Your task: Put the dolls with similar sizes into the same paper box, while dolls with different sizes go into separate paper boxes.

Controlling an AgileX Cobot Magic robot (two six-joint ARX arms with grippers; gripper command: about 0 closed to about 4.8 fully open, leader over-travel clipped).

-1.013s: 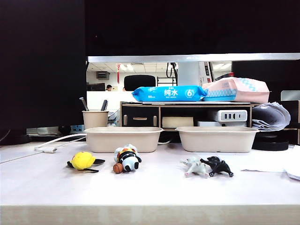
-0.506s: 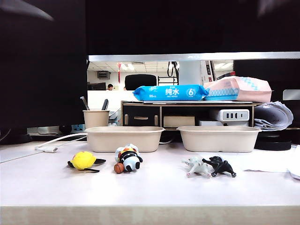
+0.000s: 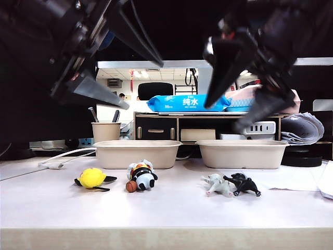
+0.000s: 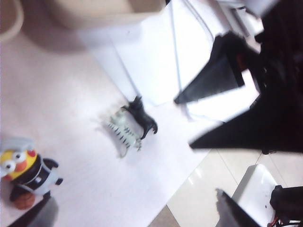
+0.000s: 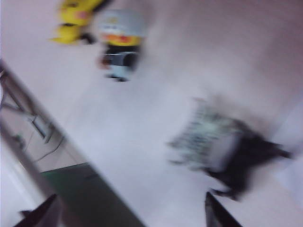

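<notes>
Both arms are showing matte black housings. The left hand [image 3: 127,78] is bearing long tapered wedge fingers, the right hand [image 3: 229,117] matching black pointed fingers with a pale fitting above them.

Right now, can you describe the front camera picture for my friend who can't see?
Two black robot grippers, left and right, hang open above a white table. Four toys lie there: yellow plush, panda plush, white figure, black figure. Two beige trays stand behind.

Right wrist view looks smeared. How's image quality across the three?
Right wrist view: heavy motion blur, white and black animal figures smeared. Left wrist view: milder blur, right gripper a dark silhouette. Exterior view: table sharp, left gripper open, backlit, nearly black.
</notes>
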